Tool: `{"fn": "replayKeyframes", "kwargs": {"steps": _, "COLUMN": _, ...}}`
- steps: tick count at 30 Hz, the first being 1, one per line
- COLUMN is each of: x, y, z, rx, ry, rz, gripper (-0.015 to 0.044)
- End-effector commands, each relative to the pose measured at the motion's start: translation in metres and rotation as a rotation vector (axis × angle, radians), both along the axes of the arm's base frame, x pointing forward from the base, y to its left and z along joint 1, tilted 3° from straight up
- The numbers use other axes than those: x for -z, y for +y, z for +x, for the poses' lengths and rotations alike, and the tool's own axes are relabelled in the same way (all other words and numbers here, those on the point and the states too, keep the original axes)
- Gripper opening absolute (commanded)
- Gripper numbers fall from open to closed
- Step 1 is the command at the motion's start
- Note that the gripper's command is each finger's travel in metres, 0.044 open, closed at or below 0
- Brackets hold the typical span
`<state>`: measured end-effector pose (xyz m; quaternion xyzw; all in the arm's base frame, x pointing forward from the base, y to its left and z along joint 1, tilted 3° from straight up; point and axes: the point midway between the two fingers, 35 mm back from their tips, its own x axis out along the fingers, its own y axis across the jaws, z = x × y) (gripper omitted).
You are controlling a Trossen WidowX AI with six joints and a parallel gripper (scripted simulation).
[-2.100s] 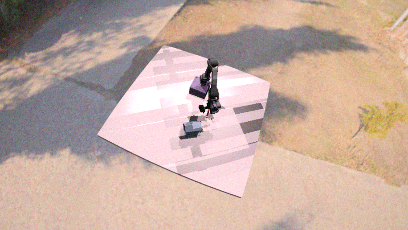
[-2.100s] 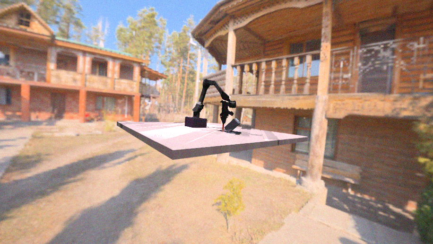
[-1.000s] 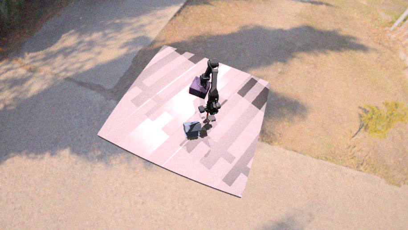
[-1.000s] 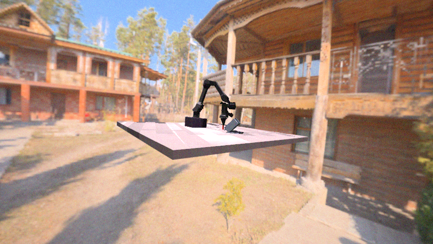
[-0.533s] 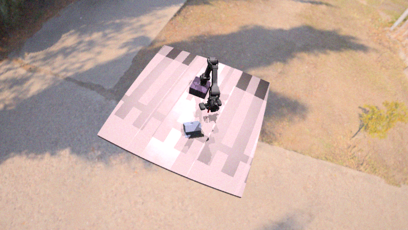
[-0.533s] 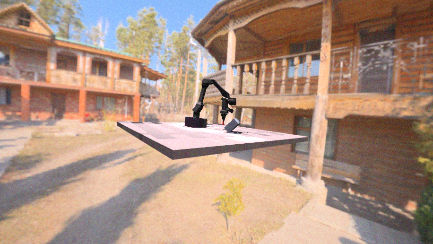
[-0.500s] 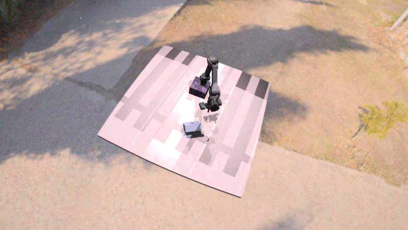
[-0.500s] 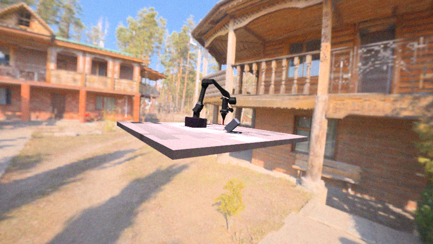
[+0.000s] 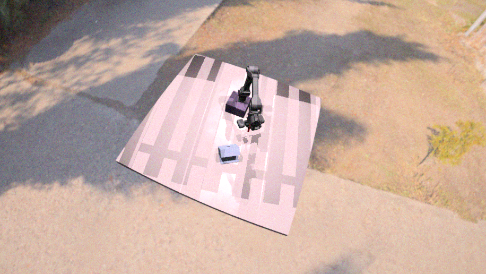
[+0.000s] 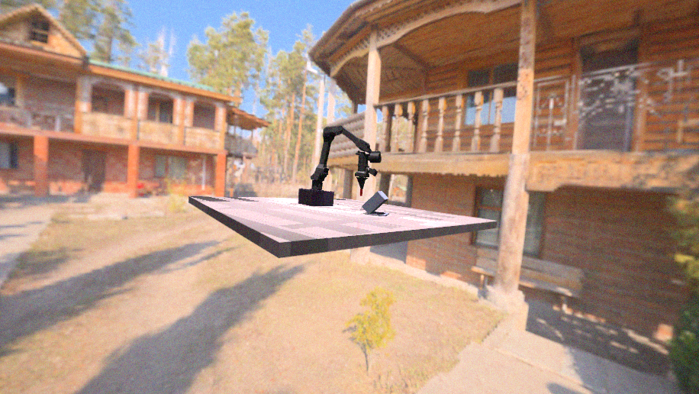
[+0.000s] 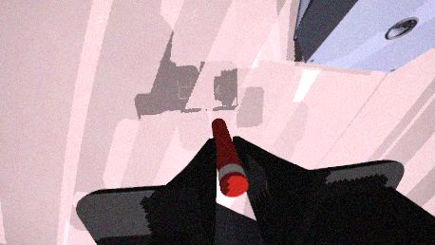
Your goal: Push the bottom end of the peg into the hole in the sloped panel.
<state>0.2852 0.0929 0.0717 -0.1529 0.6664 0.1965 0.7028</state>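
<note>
- what is shown at the bench (image 9: 210, 185) (image 10: 293, 234) (image 11: 38, 157)?
- a black jointed arm (image 9: 255, 96) (image 10: 323, 153) is mounted on a dark purple block (image 9: 236, 104) (image 10: 316, 197). the forearm is reached out over the bench, and the wrist is pointed down.
- where is the peg (image 9: 248, 129) (image 10: 361, 192) (image 11: 226, 152)?
- it is held above the bench, roughly upright, with its lower end touching nothing. it is round and dark red, with a grey band near its bright red top end.
- and the fingers (image 9: 250, 129) (image 10: 361, 183)?
- they are closed on the peg, which is gripped between two black, tapered tips.
- where is the sloped panel (image 9: 229, 150) (image 10: 375, 201) (image 11: 366, 35)?
- it is set on the bench near the peg, on the side away from the purple block. it is pale blue, with a darker side, and its body is tilted.
- is the hole (image 11: 402, 28) seen?
- yes, in the wrist view one round, dark-rimmed opening is shown in the pale face. the peg is held apart from it, outside the hole.
</note>
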Motion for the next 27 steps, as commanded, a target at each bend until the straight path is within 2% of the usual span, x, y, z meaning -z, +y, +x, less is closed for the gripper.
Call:
{"fn": "replayKeyframes", "kwargs": {"steps": 1, "x": 0.0, "y": -0.002, "z": 0.001, "rx": 0.003, "ry": -0.008, "rz": 0.018, "gripper": 0.0}}
{"fn": "replayKeyframes", "kwargs": {"steps": 27, "x": 0.001, "y": -0.024, "z": 0.018, "rx": 0.048, "ry": -0.095, "rz": 0.126, "gripper": 0.0}}
